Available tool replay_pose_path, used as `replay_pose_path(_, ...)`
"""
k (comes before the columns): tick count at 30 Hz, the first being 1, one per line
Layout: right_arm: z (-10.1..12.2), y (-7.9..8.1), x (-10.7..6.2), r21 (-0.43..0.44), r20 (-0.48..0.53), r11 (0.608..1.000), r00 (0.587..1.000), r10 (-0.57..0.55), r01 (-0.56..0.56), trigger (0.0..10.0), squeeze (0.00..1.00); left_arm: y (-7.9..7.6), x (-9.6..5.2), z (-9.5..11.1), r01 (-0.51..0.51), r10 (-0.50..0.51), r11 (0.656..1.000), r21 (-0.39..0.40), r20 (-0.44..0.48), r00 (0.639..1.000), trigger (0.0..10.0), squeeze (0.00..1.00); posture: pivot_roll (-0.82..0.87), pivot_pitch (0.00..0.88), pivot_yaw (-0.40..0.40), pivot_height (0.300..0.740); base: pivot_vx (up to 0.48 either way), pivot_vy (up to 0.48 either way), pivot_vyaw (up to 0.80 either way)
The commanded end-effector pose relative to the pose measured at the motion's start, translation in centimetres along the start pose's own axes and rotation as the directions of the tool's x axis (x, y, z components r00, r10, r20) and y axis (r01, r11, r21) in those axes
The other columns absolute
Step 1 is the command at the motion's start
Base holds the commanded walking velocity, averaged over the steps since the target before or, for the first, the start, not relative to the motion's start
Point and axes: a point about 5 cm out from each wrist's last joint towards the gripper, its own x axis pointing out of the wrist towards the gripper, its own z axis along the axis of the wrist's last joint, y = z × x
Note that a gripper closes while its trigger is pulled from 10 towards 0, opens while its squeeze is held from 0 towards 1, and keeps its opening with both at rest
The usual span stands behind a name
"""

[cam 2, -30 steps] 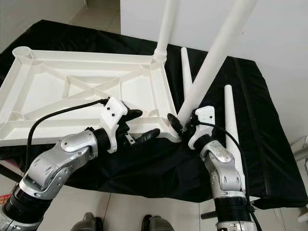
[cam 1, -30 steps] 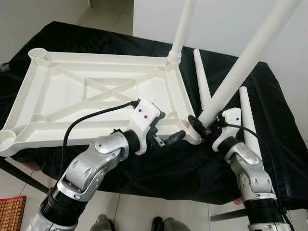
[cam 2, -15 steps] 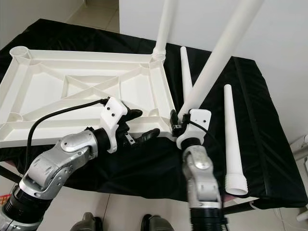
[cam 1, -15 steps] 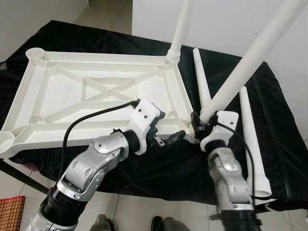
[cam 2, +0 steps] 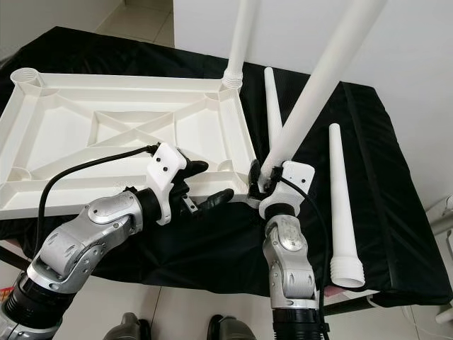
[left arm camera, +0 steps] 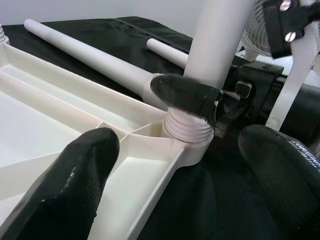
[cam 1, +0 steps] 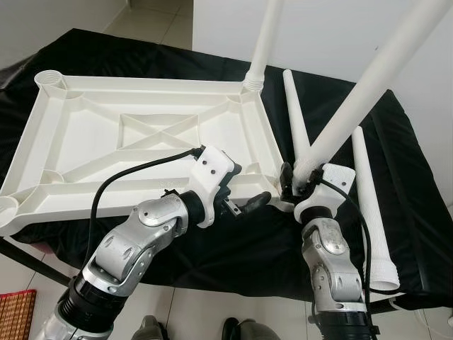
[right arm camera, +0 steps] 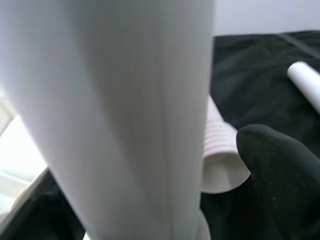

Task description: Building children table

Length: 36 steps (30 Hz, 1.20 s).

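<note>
Left wrist view: right gripper (left arm camera: 200, 107) apparently open around leg (left arm camera: 217, 45) above socket.

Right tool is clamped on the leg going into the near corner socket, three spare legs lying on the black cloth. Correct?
Not quite: two spare legs lie on the black cloth, as the right eye view shows. Nor is the right tool clamped: it is open around the leg at the near corner socket.

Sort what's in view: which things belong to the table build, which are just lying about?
Job:
- upturned tabletop
- fitted far leg
- leg between right pincer's open fingers at the near corner socket
- two loose legs
- left pincer, open at the tabletop's edge

Lying about:
- black cloth
- red mat
</note>
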Motion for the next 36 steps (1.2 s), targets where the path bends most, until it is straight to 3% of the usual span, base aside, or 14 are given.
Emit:
replay_pose_path(1, 0.2, -0.6, -0.3, -0.004, 0.021, 1.000, 0.999, -0.028, 0.028, 10.0, 1.00, -0.3, 0.1, -0.1, 0.043, -0.043, 0.999, 0.011, -0.004, 0.999, 10.0, 0.00, 0.04, 0.155, -0.087, 0.740, 0.000, 0.000, 0.00)
replay_pose_path(2, 0.3, -0.6, -0.6, -0.027, 0.029, 0.999, 0.999, -0.034, 0.035, 10.0, 1.00, -0.3, 0.1, -0.1, 0.041, -0.041, 0.999, 0.011, -0.006, 0.999, 10.0, 0.00, 0.04, 0.155, -0.087, 0.740, 0.000, 0.000, 0.00)
replay_pose_path(3, 0.3, -0.7, -1.0, -0.022, 0.030, 0.999, 0.999, -0.025, 0.025, 10.0, 0.47, -0.2, 0.1, -0.3, 0.037, -0.037, 0.999, 0.010, -0.010, 0.999, 10.0, 0.00, 0.04, 0.149, -0.093, 0.740, 0.000, 0.000, 0.00)
replay_pose_path(4, 0.3, -0.7, -1.0, -0.022, 0.030, 0.999, 0.999, -0.025, 0.025, 10.0, 0.47, -0.2, 0.1, -0.3, 0.037, -0.037, 0.999, 0.010, -0.010, 0.999, 10.0, 0.00, 0.04, 0.149, -0.093, 0.740, 0.000, 0.000, 0.00)
replay_pose_path(5, 0.4, -0.8, -1.4, -0.019, 0.033, 1.000, 0.999, -0.020, 0.021, 10.0, 0.00, -0.2, 0.0, -0.4, 0.034, -0.034, 0.999, 0.008, -0.012, 0.999, 10.0, 0.00, 0.04, 0.149, -0.093, 0.740, 0.000, 0.000, 0.00)
replay_pose_path(12, 0.6, -2.0, -3.0, -0.003, 0.052, 1.000, 0.998, -0.026, 0.026, 10.0, 0.00, -0.1, -0.2, -0.6, 0.033, -0.033, 0.999, 0.005, -0.023, 0.999, 10.0, 0.00, 0.04, 0.141, -0.087, 0.740, 0.000, 0.000, 0.00)
replay_pose_path(20, 0.9, -2.4, -4.0, -0.013, 0.062, 1.000, 0.998, -0.019, 0.020, 10.0, 0.00, 0.3, -0.3, -0.8, 0.027, -0.026, 1.000, 0.007, -0.032, 0.999, 10.0, 0.00, 0.03, 0.141, -0.075, 0.740, 0.000, 0.000, 0.00)
replay_pose_path(25, 0.8, -2.2, -5.4, -0.011, 0.046, 0.999, 0.998, 0.052, -0.052, 10.0, 0.00, 1.2, -0.3, -1.2, -0.009, 0.010, 1.000, 0.028, -0.057, 0.998, 10.0, 0.00, 0.02, 0.149, -0.065, 0.740, 0.000, 0.000, 0.00)
replay_pose_path(36, 0.5, -1.8, -6.3, 0.026, 0.016, 0.987, 0.987, 0.158, -0.158, 10.0, 0.00, 1.2, -0.1, -1.2, -0.011, 0.012, 1.000, 0.023, -0.054, 0.998, 10.0, 0.00, 0.02, 0.155, -0.064, 0.740, 0.000, 0.000, 0.00)
